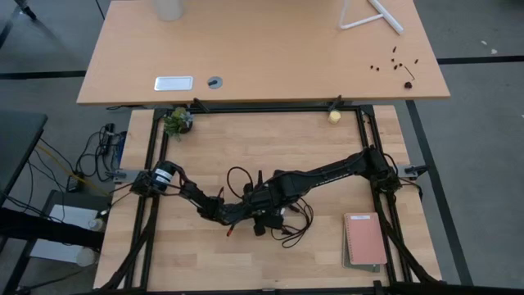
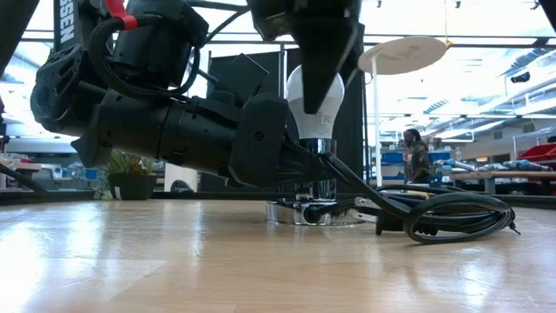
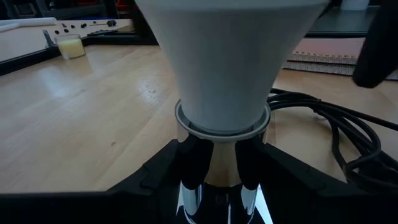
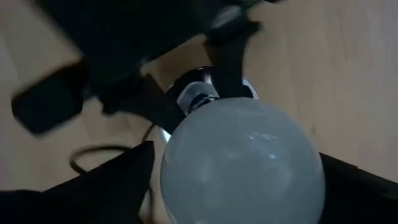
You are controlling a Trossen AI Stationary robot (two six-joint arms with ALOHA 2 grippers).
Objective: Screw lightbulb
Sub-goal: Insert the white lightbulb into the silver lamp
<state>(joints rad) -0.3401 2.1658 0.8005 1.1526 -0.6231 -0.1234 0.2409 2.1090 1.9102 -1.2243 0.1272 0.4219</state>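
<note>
The white lightbulb [image 2: 306, 103] stands upright, its base in a chrome socket [image 2: 318, 167] that rises from a round silvery disc [image 2: 295, 214] on the wooden table. My left gripper [image 3: 217, 171] reaches in level, shut on the chrome socket below the bulb's neck [image 3: 224, 62]. My right gripper [image 2: 320, 61] comes down from above, open around the bulb's dome [image 4: 242, 162]. In the high view both grippers meet mid-table [image 1: 255, 206], and the bulb is hidden under them. My left gripper pinches the chrome socket's stem [image 3: 221, 163] between its two fingers [image 3: 186, 163], just below the bulb's collar. The fingers come level, from the table's left side. The socket stands upright on its disc on the table. My right gripper has the bulb's rounded top [image 4: 186, 155] between its two open fingers [image 4: 118, 180], one on each side. The fingers point down from above. The bulb stands upright in the socket.
The socket's black cord [image 2: 452, 217] lies coiled on the table beside the disc. A pink notebook [image 1: 364, 239] lies at the near right. A small plant [image 1: 176, 121] and a yellowish candle in a glass sit at the far edge, before a larger table [image 1: 262, 57].
</note>
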